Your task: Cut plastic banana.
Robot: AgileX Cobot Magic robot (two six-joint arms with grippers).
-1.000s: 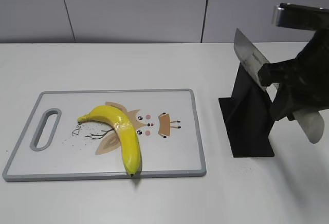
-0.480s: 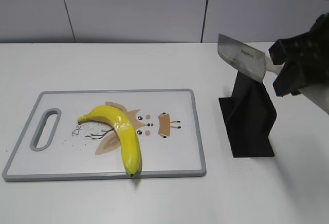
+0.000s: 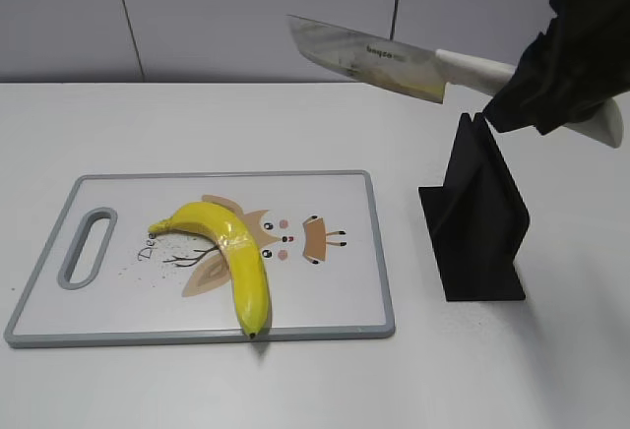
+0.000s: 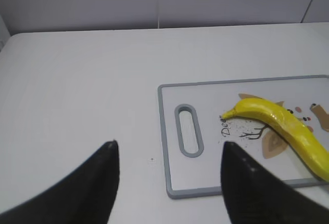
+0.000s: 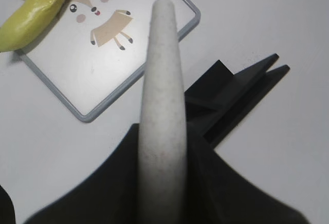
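The yellow plastic banana (image 3: 231, 257) lies curved on the white cutting board (image 3: 325, 301), dark tip toward the front edge; it also shows in the left wrist view (image 4: 282, 129) and the right wrist view (image 5: 31, 21). My right gripper (image 3: 536, 90) is shut on the white handle (image 5: 164, 106) of a knife (image 3: 369, 55). It holds the knife high above the black knife stand (image 3: 477, 217), blade pointing left, well above and right of the banana. My left gripper (image 4: 167, 157) is open and empty, above the table left of the board's handle slot (image 4: 188, 130).
The black knife stand sits right of the board, also in the right wrist view (image 5: 231, 98). A grey wall runs behind the white table (image 3: 197, 124). The left arm does not show in the exterior view.
My right gripper has lifted the knife out of the black stand, raised it and swung the blade leftward to near level. The banana and board have not moved.
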